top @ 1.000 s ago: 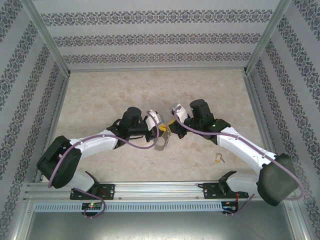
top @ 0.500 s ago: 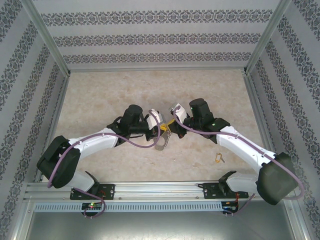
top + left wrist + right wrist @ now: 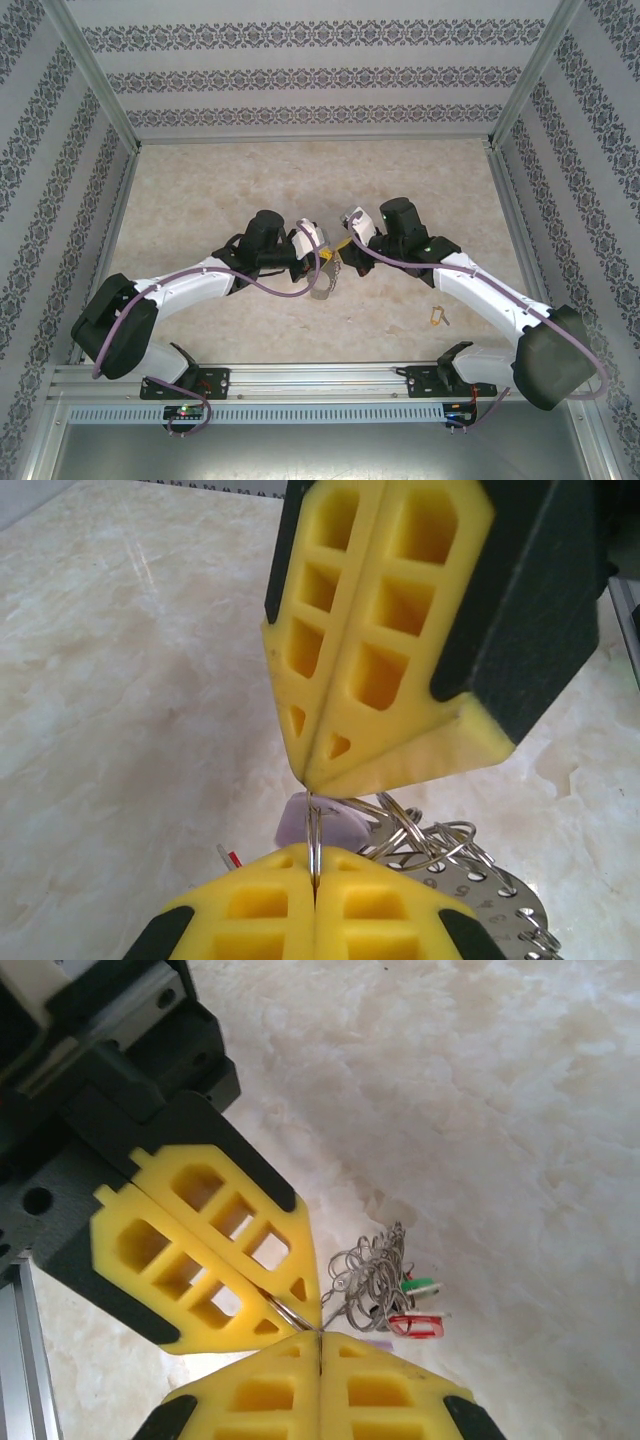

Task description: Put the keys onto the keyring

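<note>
The two arms met over the middle of the counter [image 3: 220, 190]. The left pincer [image 3: 315, 882] was shut tight, its yellow fingers pressed together. It pinched a small ring [image 3: 314, 842] made of thin wire. The right pincer [image 3: 318, 1348] was shut tight too. It pinched the same small ring from the other side. The tips of the two pincers were almost touching, with just that bit of wire between them.

The keyring [image 3: 492, 908] was right by the pincers, down and a little to the side of the left one. It was grey and shiny and had lots of little wire loops along its edge. From above it showed just below the place where the two pincers met.

A bunch of keys [image 3: 372, 1272] sat in a messy clump of wire next to the pincer tips. One key had a green tag [image 3: 421, 1283]. One had a red tag [image 3: 415, 1326]. A pale purple tag [image 3: 325, 825] lay just behind the small ring.

One more key with a yellow tag [image 3: 436, 316] lay alone on the counter. It was beside the right arm, well apart from the bunch.
</note>
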Controlling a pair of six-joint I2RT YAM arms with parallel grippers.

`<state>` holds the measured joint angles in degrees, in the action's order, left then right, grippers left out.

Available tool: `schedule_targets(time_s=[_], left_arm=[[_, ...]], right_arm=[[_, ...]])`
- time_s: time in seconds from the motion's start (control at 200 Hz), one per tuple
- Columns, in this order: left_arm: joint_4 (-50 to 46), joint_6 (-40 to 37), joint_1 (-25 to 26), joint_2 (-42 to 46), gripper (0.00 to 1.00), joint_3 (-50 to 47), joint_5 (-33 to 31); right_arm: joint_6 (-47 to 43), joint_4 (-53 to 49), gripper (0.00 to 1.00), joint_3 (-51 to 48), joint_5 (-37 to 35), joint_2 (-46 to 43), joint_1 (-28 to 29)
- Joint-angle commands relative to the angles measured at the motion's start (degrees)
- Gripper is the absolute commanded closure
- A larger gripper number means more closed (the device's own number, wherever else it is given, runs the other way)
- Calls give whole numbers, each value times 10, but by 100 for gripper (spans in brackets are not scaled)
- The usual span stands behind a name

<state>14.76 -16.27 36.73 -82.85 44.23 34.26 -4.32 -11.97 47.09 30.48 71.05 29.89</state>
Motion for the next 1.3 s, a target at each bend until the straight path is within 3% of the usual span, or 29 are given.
schedule_targets(time_s=[0.0, 0.25, 0.465, 0.684, 0.824, 0.949, 1.294], left_arm=[[54, 22, 1, 20, 100, -14, 16], [108, 48, 1, 14, 100, -25, 32], [140, 55, 1, 18, 100, -31, 43], [203, 81, 0, 11, 100, -39, 43], [161, 66, -1, 10, 100, -39, 19], [126, 48, 0, 12, 91, -42, 5], [80, 32, -1, 10, 82, -21, 3]], right_arm=[[12, 0, 100, -10, -21, 3, -18], [32, 9, 100, -10, -2, 22, -26], [73, 10, 100, 0, 102, 63, -69], [73, -6, 100, 19, 125, 71, -74], [63, -3, 100, 24, 108, 28, -60], [49, 1, 100, 26, 103, 5, -53], [27, -13, 100, 39, 92, 3, -33]])
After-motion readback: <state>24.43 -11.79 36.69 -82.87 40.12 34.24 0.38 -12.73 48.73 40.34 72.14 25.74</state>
